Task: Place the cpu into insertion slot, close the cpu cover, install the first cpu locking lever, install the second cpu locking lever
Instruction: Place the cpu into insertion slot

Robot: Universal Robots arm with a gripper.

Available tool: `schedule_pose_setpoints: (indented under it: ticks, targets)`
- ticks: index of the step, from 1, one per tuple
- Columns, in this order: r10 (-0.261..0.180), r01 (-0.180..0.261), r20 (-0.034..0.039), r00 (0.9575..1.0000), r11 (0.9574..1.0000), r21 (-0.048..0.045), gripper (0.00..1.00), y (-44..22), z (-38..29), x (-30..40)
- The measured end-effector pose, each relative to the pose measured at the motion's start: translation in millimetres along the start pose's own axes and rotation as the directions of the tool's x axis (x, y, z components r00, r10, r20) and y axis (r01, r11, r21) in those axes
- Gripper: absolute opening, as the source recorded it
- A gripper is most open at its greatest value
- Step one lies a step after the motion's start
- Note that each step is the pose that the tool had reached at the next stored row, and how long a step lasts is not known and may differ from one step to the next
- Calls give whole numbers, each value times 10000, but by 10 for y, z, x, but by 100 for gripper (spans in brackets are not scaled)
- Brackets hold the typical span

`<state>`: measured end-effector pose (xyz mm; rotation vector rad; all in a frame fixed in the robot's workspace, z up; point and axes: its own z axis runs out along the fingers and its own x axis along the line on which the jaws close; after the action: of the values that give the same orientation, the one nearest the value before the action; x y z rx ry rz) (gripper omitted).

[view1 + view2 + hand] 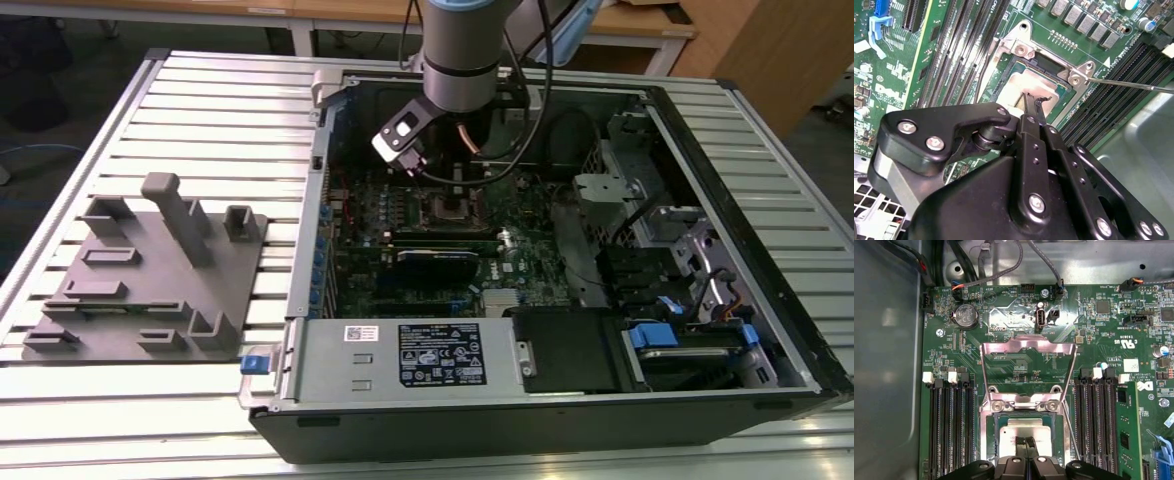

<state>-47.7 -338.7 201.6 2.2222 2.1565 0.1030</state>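
cpu [1023, 430]: silver-grey | cpu cover [1026, 345]: silver | motherboard [1004, 365]: green | gripper [1026, 441]: black | fixture [147, 280], 9 o'clock in exterior view: grey | table [200, 110]: white, ribbed

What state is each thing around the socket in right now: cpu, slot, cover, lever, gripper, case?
cpu: seated flat in the insertion slot.
insertion slot: filled by the cpu.
cpu cover: open, tilted clear of the slot.
locking lever: unlatched, not holding the cover.
gripper: shut, tips at the cpu's top.
computer case: side open, board exposed.
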Motion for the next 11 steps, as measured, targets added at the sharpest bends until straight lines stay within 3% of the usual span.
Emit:
schedule_pose_setpoints:
  ticks: [8,11]
  targets:
    - [-2,2,7,10000,10000,12,10,-6,1,0]
    - [4,-5,17,10000,9992,408,10,3,6,0]
